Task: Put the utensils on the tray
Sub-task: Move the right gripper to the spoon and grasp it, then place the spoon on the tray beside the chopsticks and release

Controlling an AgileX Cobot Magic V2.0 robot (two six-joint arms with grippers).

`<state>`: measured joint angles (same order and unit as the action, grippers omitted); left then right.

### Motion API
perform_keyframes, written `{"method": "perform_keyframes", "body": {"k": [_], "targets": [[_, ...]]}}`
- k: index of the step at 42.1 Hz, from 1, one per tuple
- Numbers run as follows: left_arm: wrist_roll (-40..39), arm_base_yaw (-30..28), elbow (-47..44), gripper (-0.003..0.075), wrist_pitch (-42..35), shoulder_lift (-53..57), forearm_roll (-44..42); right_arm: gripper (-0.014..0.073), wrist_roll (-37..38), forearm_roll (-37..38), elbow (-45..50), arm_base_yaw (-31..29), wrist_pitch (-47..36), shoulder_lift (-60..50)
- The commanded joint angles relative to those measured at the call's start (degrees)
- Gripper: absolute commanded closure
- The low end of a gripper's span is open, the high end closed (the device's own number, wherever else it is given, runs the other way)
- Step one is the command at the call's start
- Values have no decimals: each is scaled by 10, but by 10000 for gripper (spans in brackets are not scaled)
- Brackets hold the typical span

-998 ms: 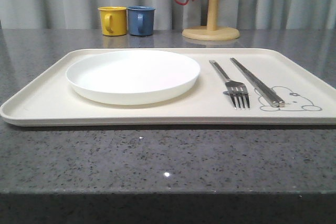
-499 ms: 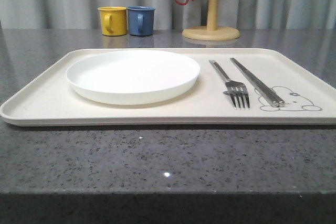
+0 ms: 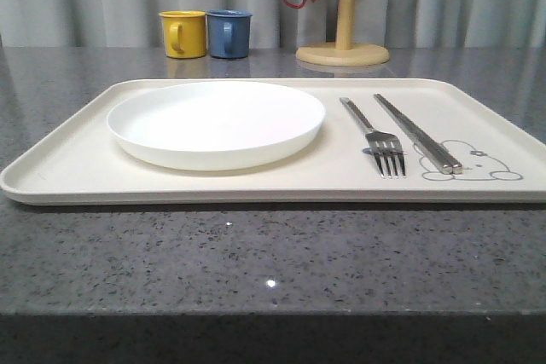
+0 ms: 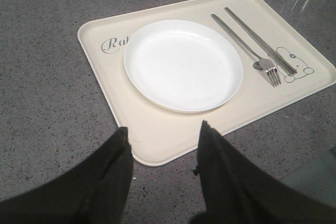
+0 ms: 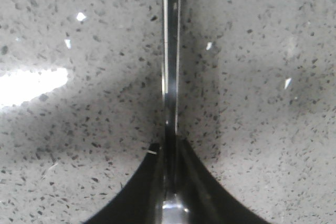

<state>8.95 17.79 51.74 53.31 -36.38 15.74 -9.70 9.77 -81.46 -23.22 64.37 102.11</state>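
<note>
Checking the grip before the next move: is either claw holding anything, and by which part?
The right claw pinches a thin metal handle; which utensil cannot be told. The left claw is open, empty.

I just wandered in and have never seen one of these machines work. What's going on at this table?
A two-armed robot is laying a place setting on a cream tray. A white plate, a fork and a pair of chopsticks already lie on the tray. The right gripper has its fingers closed on a thin metal handle down by the grey countertop, probably another utensil. The left gripper is open and empty above the tray's edge.
</note>
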Motion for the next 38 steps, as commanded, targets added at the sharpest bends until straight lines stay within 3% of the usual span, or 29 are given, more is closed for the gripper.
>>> {"method": "perform_keyframes", "body": {"k": [1,24,38], "targets": [[0,5,13,426,-40,-1,12,558,-9,16,-12,-5,-2,-26],[0,5,13,426,-40,-1,12,558,-7,-16,-14,8,12,-78],[0,5,13,426,-40,-1,12,558,-6,-86,-14,108,56,-130]]}}
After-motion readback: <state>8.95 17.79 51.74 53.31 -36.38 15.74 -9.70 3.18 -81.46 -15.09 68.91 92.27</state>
